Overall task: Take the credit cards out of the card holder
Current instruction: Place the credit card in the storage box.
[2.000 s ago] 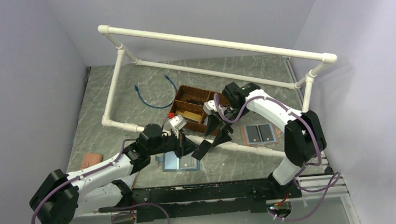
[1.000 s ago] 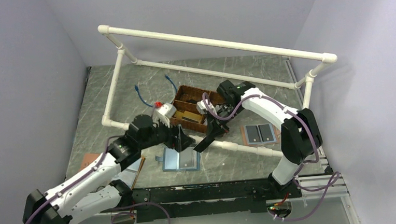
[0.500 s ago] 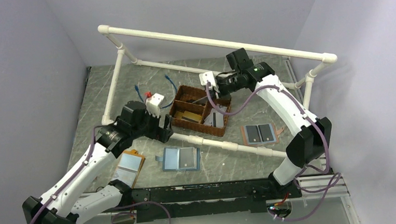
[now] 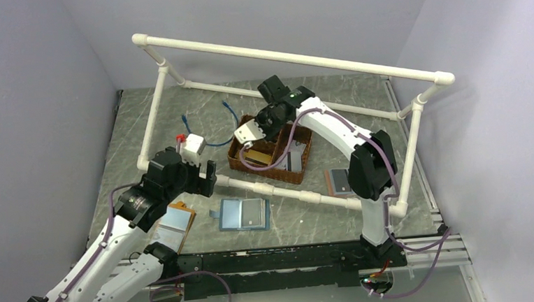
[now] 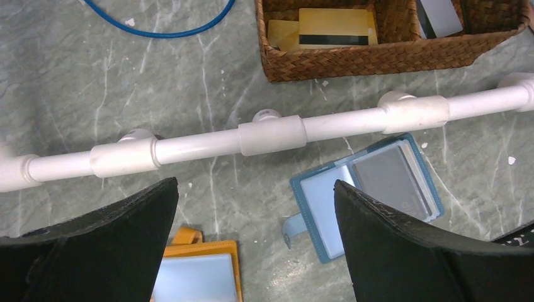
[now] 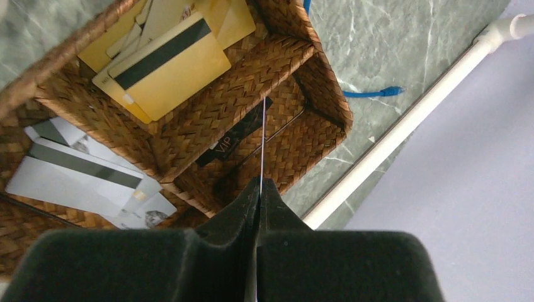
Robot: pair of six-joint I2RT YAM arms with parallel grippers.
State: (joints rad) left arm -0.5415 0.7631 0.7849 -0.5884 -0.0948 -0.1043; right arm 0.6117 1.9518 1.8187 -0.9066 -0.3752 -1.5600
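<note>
Top external: card holder (image 4: 244,214) on grey marbled table (image 4: 310,222), lilac walls (image 4: 29,88) around.

Basket (image 6: 264,82) rough woven wicker; pipe (image 5: 201,145) smooth plastic; card holder (image 5: 327,201) matt stitched leather-look.

Grey marbled bench (image 5: 94,82): white pipe (image 5: 271,135) crossing left to right; wicker basket (image 5: 378,60) beyond it, yellow cards (image 5: 334,28) inside; blue cable (image 5: 164,31). Near side: card holder (image 5: 321,201), lying open, grey credit card (image 5: 390,182) in one pocket; orange-tan holder (image 5: 201,277). Left gripper (image 5: 255,185), jaws wide apart.
</note>
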